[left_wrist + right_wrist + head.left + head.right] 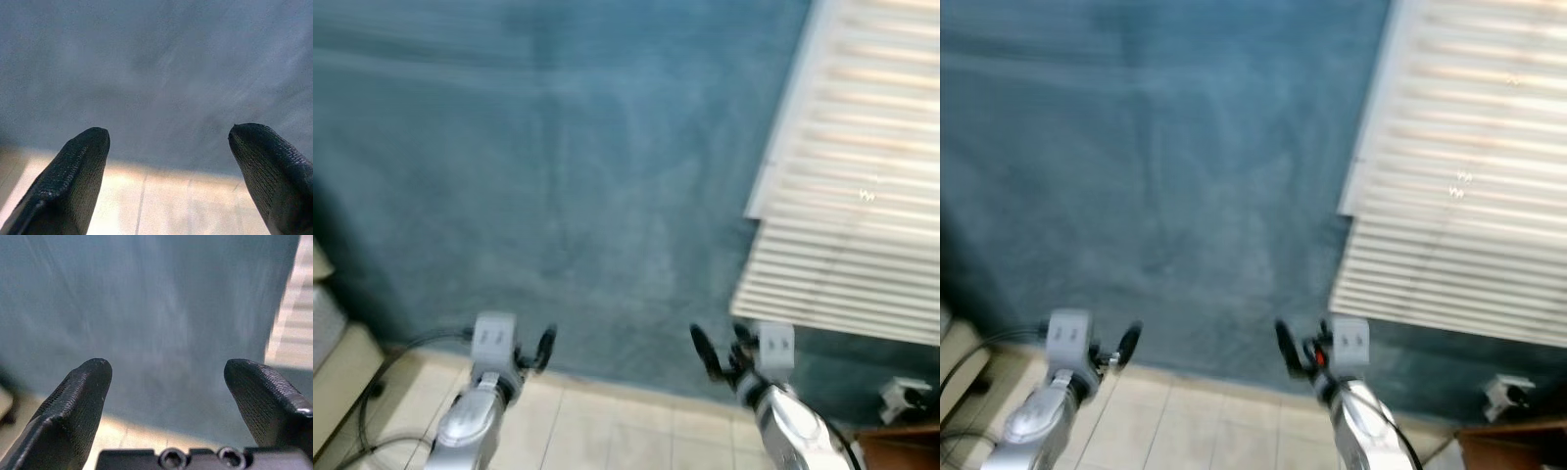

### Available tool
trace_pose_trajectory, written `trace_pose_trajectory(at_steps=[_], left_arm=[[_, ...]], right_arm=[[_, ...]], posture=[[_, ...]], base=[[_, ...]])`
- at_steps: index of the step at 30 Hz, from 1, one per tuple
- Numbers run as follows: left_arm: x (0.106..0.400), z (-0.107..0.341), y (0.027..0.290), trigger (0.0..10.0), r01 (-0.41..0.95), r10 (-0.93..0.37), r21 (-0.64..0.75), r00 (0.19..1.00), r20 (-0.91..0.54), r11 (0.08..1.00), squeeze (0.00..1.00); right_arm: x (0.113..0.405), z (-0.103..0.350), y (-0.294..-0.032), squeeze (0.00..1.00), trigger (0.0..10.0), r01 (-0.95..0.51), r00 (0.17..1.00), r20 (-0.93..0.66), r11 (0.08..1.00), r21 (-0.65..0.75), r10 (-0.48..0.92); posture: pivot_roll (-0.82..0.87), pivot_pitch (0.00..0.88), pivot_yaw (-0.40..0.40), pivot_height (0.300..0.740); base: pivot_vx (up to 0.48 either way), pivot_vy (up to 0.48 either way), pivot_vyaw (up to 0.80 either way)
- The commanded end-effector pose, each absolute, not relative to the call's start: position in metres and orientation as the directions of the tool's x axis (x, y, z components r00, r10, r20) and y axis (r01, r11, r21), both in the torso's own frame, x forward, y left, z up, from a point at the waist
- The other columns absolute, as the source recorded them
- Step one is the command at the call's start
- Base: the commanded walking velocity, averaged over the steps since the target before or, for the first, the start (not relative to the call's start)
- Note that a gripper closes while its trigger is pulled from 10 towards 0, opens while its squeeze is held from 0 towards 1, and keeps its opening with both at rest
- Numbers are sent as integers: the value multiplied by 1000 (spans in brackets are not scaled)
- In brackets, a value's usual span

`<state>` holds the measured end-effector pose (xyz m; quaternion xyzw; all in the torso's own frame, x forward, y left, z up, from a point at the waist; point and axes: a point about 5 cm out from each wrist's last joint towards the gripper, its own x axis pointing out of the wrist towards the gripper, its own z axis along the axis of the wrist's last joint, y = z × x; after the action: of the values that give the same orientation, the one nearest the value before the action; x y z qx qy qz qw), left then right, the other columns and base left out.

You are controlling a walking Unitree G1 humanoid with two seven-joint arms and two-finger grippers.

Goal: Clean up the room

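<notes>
A blue wall stands ahead, and no loose item lies on the part of the floor I see. My left gripper (544,349) hangs low before the foot of the wall, over the pale tiles (607,421). In the left wrist view its fingers (83,166) stand wide apart with nothing between them. My right gripper (709,353) is at the same height, close to the corner of a white slatted panel (852,196). The right wrist view shows this gripper (164,377) open and empty too. The picture is a little blurred.
The slatted panel hangs at the wall on the right. A black cable (382,377) runs over the tiles at the left beside a beige piece of furniture (337,367). A white plug (904,394) and a brown wooden edge (901,443) sit at the lower right.
</notes>
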<state>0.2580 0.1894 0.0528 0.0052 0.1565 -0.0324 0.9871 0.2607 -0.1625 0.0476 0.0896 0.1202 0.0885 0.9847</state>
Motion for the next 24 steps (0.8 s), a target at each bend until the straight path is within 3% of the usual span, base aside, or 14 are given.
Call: trace_pose_trajectory(at_steps=[1, 5, 6, 9, 12, 18, 24], left_arm=[[261, 54, 189, 10000, 66, -61, 6, 950, -306, 998, 0], [254, 55, 191, 10000, 139, -112, 74, 950, -291, 988, 0], [246, 58, 191, 10000, 231, -181, 140, 937, -297, 963, 0], [273, 65, 180, 10000, 313, -263, 148, 922, -283, 938, 0], [282, 61, 171, 10000, 277, -253, 51, 926, -279, 959, 0], [275, 55, 171, 10000, 136, -127, 17, 957, -262, 991, 0], [277, 67, 176, 10000, 113, -91, 101, 975, -205, 988, 0]], right_arm=[[255, 36, -169, 0, 10000, -122, 946, -273, 974, 192, 173], [247, 31, -183, 0, 10000, -10, 955, -289, 986, 168, 59], [233, 30, -192, 0, 10000, 43, 959, -284, 990, 133, -3], [227, 27, -197, 0, 10000, 147, 957, -266, 983, 115, -112], [231, 36, -193, 0, 10000, 115, 968, -233, 990, 85, -92], [233, 32, -199, 0, 10000, 67, 963, -267, 995, 72, -45], [253, 33, -196, 0, 10000, 1, 962, -272, 995, 99, 26]], posture=[[27, 0, -49, 740], [23, 0, -51, 740], [11, 0, -29, 740], [-60, 0, 47, 740], [-115, 0, 50, 740], [-85, 0, 7, 740], [-21, 0, -29, 740]], base=[[0, 0, 0], [0, 0, 0], [0, 0, 0], [0, 0, 0], [0, 0, 0], [0, -206, 698], [0, 0, 698]])
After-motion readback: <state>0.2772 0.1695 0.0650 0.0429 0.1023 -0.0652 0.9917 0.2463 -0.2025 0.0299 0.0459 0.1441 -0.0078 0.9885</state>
